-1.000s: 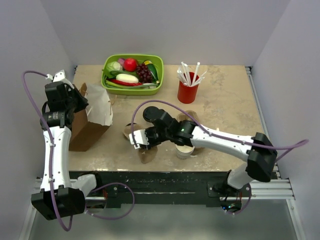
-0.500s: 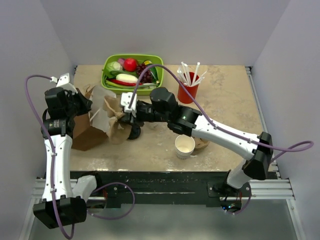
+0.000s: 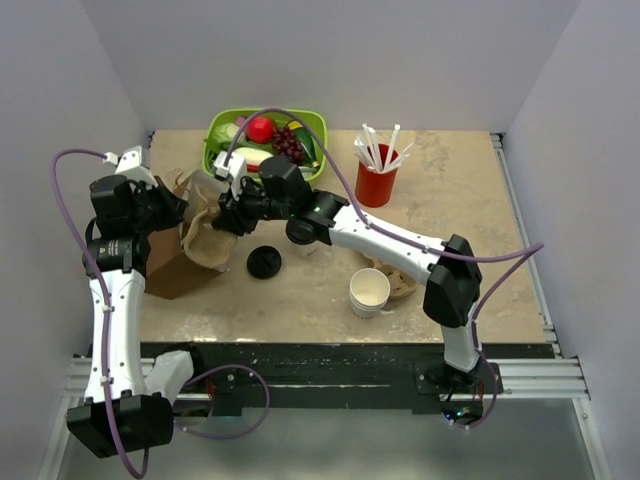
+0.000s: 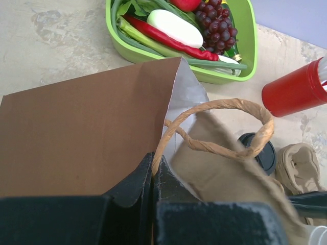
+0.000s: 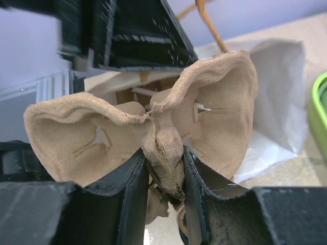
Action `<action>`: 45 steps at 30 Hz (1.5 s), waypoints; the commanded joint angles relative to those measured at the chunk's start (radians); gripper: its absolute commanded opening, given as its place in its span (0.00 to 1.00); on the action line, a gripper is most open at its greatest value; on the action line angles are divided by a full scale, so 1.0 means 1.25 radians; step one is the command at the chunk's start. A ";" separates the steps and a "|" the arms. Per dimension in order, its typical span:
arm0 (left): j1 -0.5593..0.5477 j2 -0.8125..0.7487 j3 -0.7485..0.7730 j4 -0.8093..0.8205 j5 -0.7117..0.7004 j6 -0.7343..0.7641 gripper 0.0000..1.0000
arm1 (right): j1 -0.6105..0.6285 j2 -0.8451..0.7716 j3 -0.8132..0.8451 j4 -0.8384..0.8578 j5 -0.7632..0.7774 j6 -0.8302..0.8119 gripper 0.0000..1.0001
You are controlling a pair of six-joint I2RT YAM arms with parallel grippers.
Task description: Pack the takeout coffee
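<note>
Both claws are at work on the bag. From above, my left claw (image 3: 170,212) is pinched shut on the rim of the brown paper bag (image 3: 172,268), which I judge holds its mouth open and steady. My right claw (image 3: 222,208) grips a cardboard cup holder (image 3: 208,238) at that mouth, probably so it goes in first as a seat for the drink. The coffee (image 3: 264,262) I take to be the black-lidded round thing on the table just right of the bag, untouched. I cannot make out the cup under the lid.

Left wrist view: my fingers (image 4: 135,184) meet on the bag's rim beside its twisted handle (image 4: 219,104), and the black lid shows through the loop.

Right wrist view: the jaws clamp the holder's middle ridge, with a pocket spread on each side toward the bag.
</note>
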 commanded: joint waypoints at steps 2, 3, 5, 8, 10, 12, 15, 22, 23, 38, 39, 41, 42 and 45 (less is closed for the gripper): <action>0.006 -0.011 0.000 0.043 0.051 0.014 0.00 | -0.003 0.006 0.038 0.027 -0.011 0.050 0.31; 0.006 -0.012 0.003 0.044 0.057 0.013 0.00 | -0.008 0.008 0.039 0.020 -0.013 0.055 0.30; 0.006 -0.014 0.007 0.042 0.060 0.014 0.00 | -0.010 0.009 0.031 0.011 -0.001 0.066 0.30; 0.004 -0.020 0.007 0.047 0.076 0.018 0.00 | -0.022 0.007 0.004 0.020 0.011 0.104 0.29; 0.006 -0.024 0.005 0.053 0.097 0.024 0.00 | -0.035 0.004 -0.012 0.033 0.012 0.136 0.30; 0.004 -0.024 0.005 0.054 0.108 0.027 0.00 | -0.044 0.003 -0.024 0.053 0.010 0.161 0.30; 0.004 -0.028 0.005 0.060 0.134 0.026 0.00 | -0.052 0.012 -0.032 0.051 -0.019 0.168 0.30; 0.006 -0.018 0.014 0.055 0.157 0.011 0.00 | -0.051 0.031 -0.033 0.038 0.004 0.173 0.34; 0.004 -0.018 0.013 0.058 0.162 0.009 0.00 | -0.049 0.034 -0.033 0.046 0.008 0.174 0.34; 0.006 -0.020 0.016 0.074 0.213 -0.017 0.00 | 0.012 0.061 -0.030 0.009 0.217 0.058 0.36; 0.006 -0.020 0.016 0.075 0.217 -0.018 0.00 | 0.016 0.068 -0.030 0.011 0.223 0.056 0.37; 0.004 -0.020 0.013 0.078 0.223 -0.025 0.00 | 0.032 0.076 -0.024 0.004 0.258 0.054 0.38; 0.004 -0.019 0.012 0.078 0.228 -0.027 0.00 | 0.038 0.086 -0.013 -0.001 0.281 0.040 0.38; 0.004 -0.015 0.011 0.080 0.227 -0.034 0.00 | 0.052 0.105 0.003 -0.011 0.335 0.036 0.40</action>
